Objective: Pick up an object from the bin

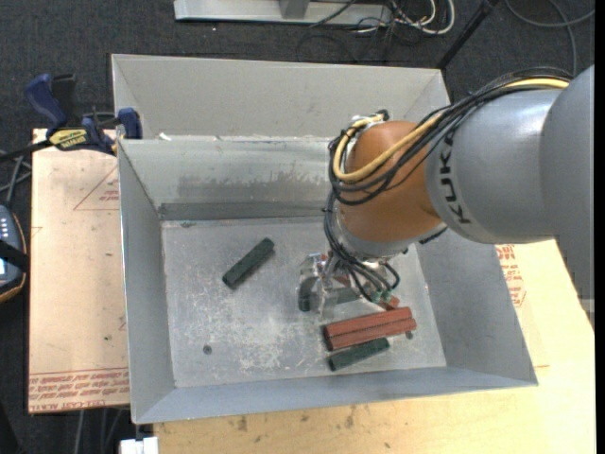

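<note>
My gripper (315, 289) hangs low over the bin floor, right of the middle, under the arm's orange cover. Just below and right of it lies a reddish-brown bar (370, 327), slightly tilted. A dark green bar (359, 354) lies along that bar's lower edge, near the bin's front wall. Further left, apart from the gripper, a dark green block (249, 263) lies at an angle on the floor. Another dark green block shows between the fingers.
The arm with its orange cover and cables reaches in from the right and hides the bin's right back part. A small dark speck (207, 350) sits on the floor at the front left.
</note>
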`<state>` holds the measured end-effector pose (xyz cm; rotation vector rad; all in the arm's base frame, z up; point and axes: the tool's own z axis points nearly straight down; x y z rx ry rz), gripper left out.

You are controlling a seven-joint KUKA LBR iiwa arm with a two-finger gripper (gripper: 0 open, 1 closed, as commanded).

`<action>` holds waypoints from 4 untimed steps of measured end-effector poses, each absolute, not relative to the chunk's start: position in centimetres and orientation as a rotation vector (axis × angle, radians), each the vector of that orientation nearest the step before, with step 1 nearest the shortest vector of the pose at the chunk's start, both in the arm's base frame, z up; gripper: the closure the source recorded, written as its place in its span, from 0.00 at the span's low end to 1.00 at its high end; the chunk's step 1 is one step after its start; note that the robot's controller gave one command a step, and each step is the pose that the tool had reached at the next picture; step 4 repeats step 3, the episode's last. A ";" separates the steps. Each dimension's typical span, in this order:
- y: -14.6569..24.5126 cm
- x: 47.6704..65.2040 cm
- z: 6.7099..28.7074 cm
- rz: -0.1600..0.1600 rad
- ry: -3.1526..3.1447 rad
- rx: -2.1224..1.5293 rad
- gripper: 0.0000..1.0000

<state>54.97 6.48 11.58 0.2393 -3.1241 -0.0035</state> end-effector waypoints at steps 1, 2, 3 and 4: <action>4.9 58.5 17.9 0.000 -3.140 0.098 1.00; 5.3 60.1 19.4 -0.002 -3.156 0.073 1.00; 5.5 59.0 21.5 -0.001 -3.134 0.163 1.00; 5.5 59.0 21.5 -0.001 -3.134 0.163 1.00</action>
